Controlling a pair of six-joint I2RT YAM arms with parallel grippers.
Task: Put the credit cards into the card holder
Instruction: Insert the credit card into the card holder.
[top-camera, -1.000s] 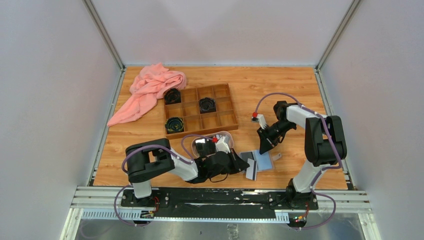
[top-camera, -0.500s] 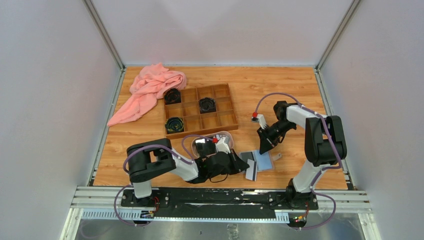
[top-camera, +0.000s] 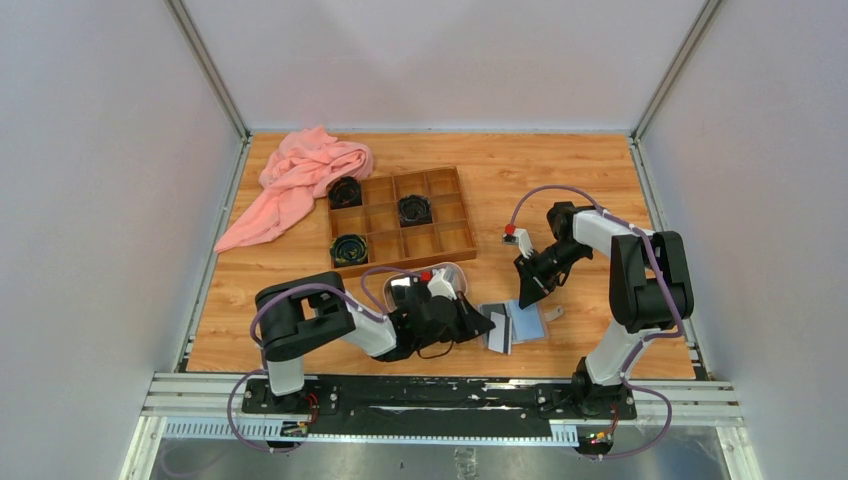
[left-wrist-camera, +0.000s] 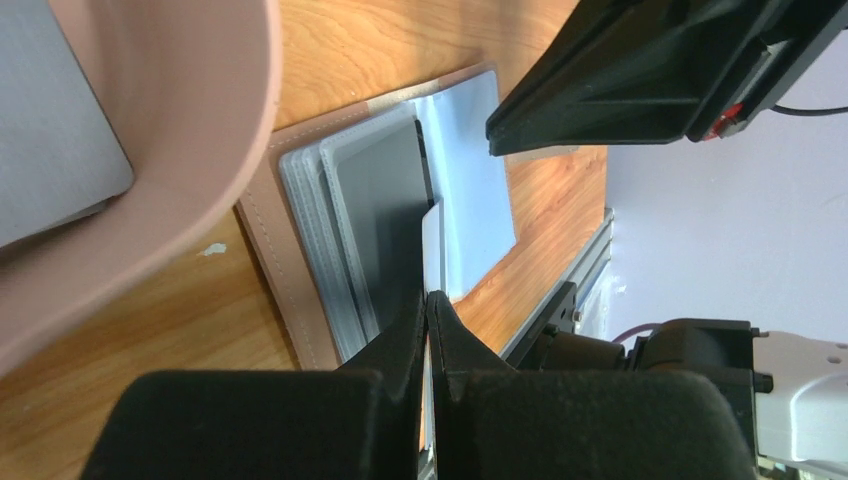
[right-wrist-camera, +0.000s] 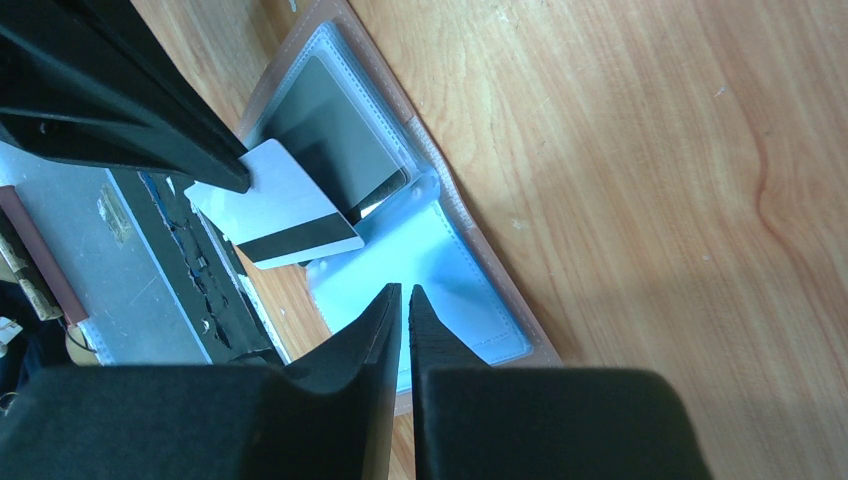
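Note:
The card holder lies open on the wood near the front edge, with a tan border and pale grey-blue sleeves. A dark credit card sits in its left sleeve. My left gripper is shut on a white credit card with a black stripe. It holds that card over the holder's left half, and the left wrist view shows it edge-on. My right gripper hovers just above the holder's far side. Its jaws are almost together, with nothing between them.
An oval pink-rimmed tray sits right behind my left wrist, its rim close to the holder. A wooden compartment box with black coiled items stands further back. A pink cloth lies at the back left. The metal rail borders the front.
My left gripper and its card have shifted slightly left and back over the holder. The right arm has not moved.

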